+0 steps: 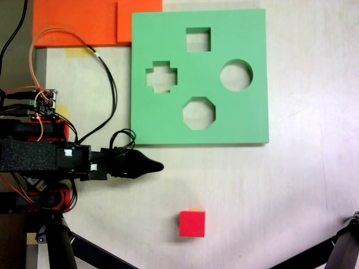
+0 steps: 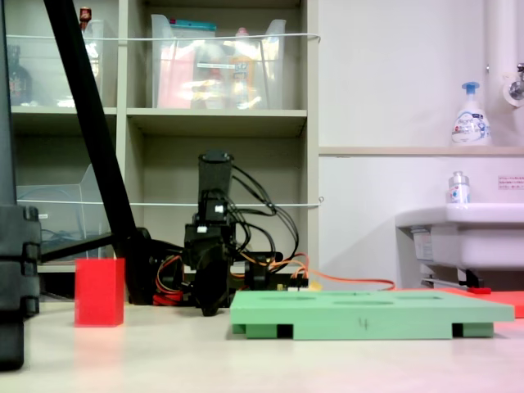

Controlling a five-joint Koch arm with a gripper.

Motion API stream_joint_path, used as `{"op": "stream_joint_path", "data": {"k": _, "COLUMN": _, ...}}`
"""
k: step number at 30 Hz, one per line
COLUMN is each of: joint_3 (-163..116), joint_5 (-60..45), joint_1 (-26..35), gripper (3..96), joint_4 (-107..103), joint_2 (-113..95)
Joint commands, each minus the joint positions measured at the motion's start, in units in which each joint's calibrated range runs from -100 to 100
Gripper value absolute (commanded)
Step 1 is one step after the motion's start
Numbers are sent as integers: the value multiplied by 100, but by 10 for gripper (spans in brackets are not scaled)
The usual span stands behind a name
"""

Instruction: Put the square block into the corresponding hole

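Claw [image 1: 152,166] tips are sitting together, gripping nothing. Beyond and to the first exterior view's lower right of it, the square block [image 1: 192,224] is waiting untouched; the corresponding hole [image 1: 198,40] (board's far edge) is lying well apart, so pickup looks to be next.

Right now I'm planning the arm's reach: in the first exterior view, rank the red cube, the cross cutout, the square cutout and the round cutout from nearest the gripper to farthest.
From the gripper:
1. Red cube, below and to the first exterior view's right, on the table.
2. Cross cutout, almost straight above, in the green board.
3. Round cutout, up and right.
4. Square cutout, near the board's top edge.
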Motion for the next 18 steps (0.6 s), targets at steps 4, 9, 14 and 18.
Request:
{"op": "stream_joint_path", "data": {"k": 4, "joint_3": -118, "joint_5": -54, "joint_1": 0, "gripper": 493, "joint_4": -608, "joint_2": -55}}
{"op": "stream_joint_path", "data": {"k": 9, "joint_3": -118, "joint_5": 737, "joint_1": -210, "gripper": 501, "joint_4": -550, "joint_2": -55}}
{"op": "stream_joint_path", "data": {"k": 14, "joint_3": -118, "joint_5": 2115, "joint_1": -640, "gripper": 491, "joint_4": -569, "joint_2": -55}}
{"op": "stream_joint_path", "data": {"k": 18, "joint_3": 1567, "joint_5": 2872, "joint_1": -640, "gripper": 490, "joint_4": -3651, "joint_2": -55}}
